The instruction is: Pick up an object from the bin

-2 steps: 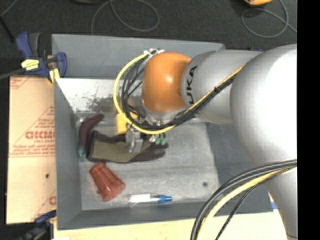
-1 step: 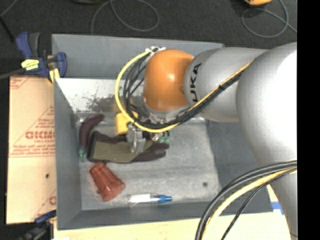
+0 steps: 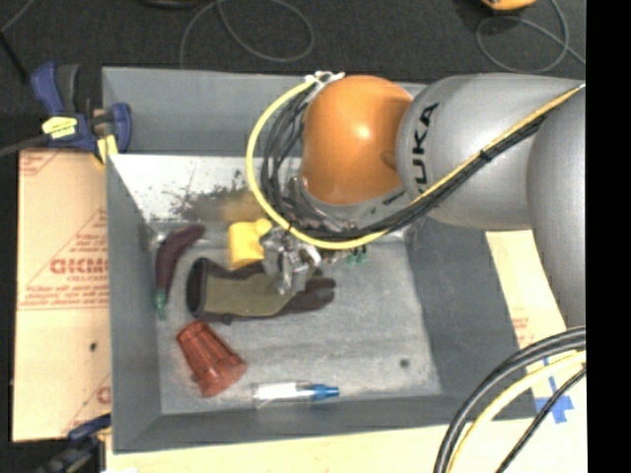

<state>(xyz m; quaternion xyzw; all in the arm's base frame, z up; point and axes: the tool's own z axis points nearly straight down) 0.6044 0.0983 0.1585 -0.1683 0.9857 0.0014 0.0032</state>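
Camera view: the grey bin [image 3: 394, 343] contains an olive glove [image 3: 242, 299] at centre, a yellow block [image 3: 245, 241], a purple aubergine-shaped toy [image 3: 170, 254], a red ribbed piece [image 3: 209, 360] and a blue-capped pen [image 3: 294, 393]. The pincer [image 3: 284, 264] stands over the olive glove's right half, just beside the yellow block. How wide the pincer is open cannot be told.

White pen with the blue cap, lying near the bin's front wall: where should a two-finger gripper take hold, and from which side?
Grip the white pen mid-barrel, coming straight down from above and closing across its thin width. It lies flat, apart from the red ribbed object; the front wall close by probably rules out a sideways approach.
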